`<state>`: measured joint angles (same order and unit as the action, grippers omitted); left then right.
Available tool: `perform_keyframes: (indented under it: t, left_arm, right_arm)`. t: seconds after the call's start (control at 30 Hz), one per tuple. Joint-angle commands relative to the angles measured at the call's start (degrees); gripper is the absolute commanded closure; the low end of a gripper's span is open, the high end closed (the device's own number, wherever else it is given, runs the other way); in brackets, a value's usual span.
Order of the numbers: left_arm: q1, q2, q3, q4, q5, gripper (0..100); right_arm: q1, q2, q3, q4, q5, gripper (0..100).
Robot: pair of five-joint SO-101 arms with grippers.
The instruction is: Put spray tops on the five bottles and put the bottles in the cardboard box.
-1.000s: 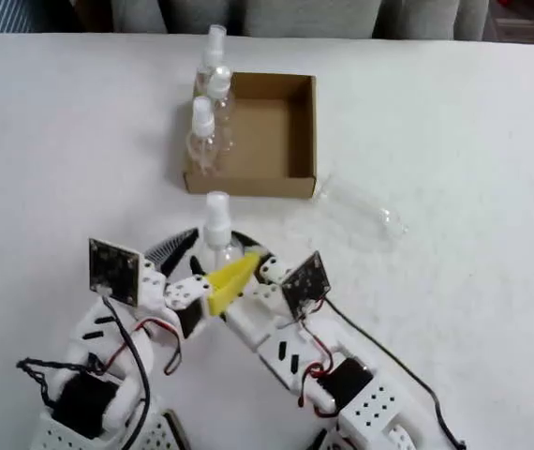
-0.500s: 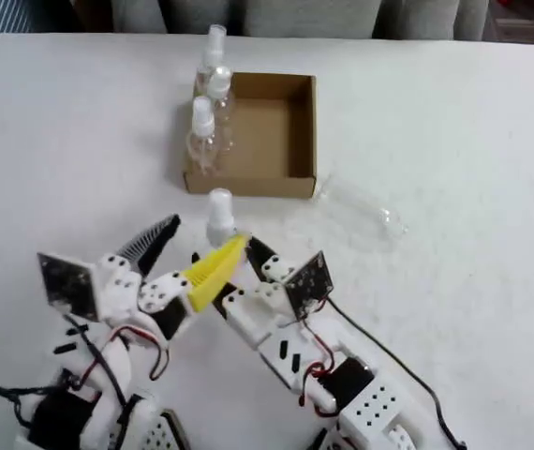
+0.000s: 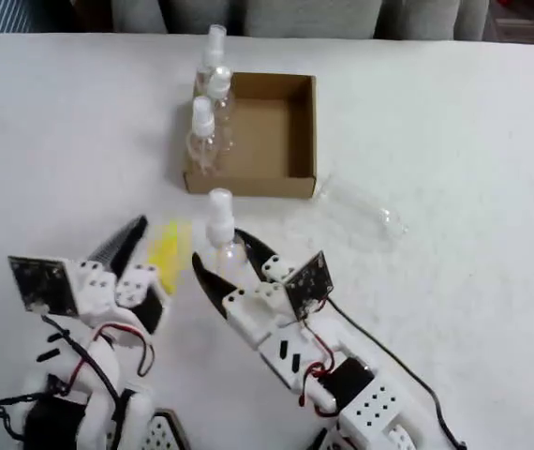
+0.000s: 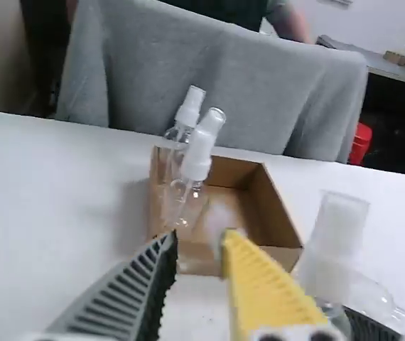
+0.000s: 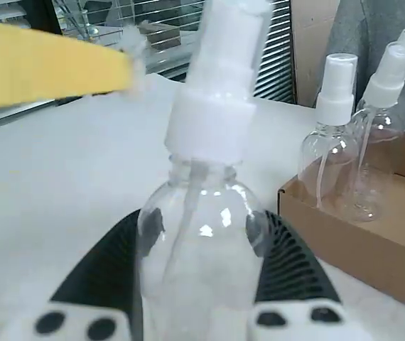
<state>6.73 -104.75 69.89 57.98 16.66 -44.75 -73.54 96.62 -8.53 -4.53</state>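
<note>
A clear bottle [image 3: 220, 251] with a white spray top [image 3: 219, 208] stands upright on the table in front of the cardboard box [image 3: 290, 173]. My right gripper [image 3: 229, 262] is shut on the bottle's body [image 5: 195, 241], one black finger on each side. My left gripper [image 3: 143, 242] is open with nothing in it, off to the left of that bottle; its grey and yellow fingers [image 4: 259, 291] point toward the box [image 4: 259, 206]. Three topped bottles [image 3: 202, 131] stand in a row along the box's left wall. One bare bottle [image 3: 361, 208] lies on the table right of the box.
The box's right half [image 3: 281, 122] holds nothing. The table [image 3: 454, 122] is bare white on both sides. Grey chair backs [image 4: 209, 78] stand beyond the far edge. Both arm bases and cables [image 3: 379, 356] crowd the near edge.
My left gripper has let go of the spray top and drawn back to the left, now open. The right gripper and its bottle have stayed in place.
</note>
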Motion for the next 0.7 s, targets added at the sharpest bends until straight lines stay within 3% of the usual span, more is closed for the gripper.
perform_keyframes:
  t: [0.0,0.23,0.43,0.67]
  left_arm:
    - [-7.16,-0.13,0.00,0.00,-2.46,95]
    - [-15.16,-0.13,13.01,-1.05,-9.67,96]
    - [-21.49,-0.13,22.86,-10.90,-15.47,96]
    - [-24.84,-0.13,24.62,-14.07,-16.00,96]
  right_arm:
    - [0.75,-0.31,-0.35,-1.71,-0.44,98.2]
    - [1.71,-0.31,-0.35,-1.71,-0.44,98.2]
    - [2.33,-0.57,-0.53,-1.98,-0.35,98.2]
    - [10.51,-0.66,-3.25,-2.15,-0.79,98.2]
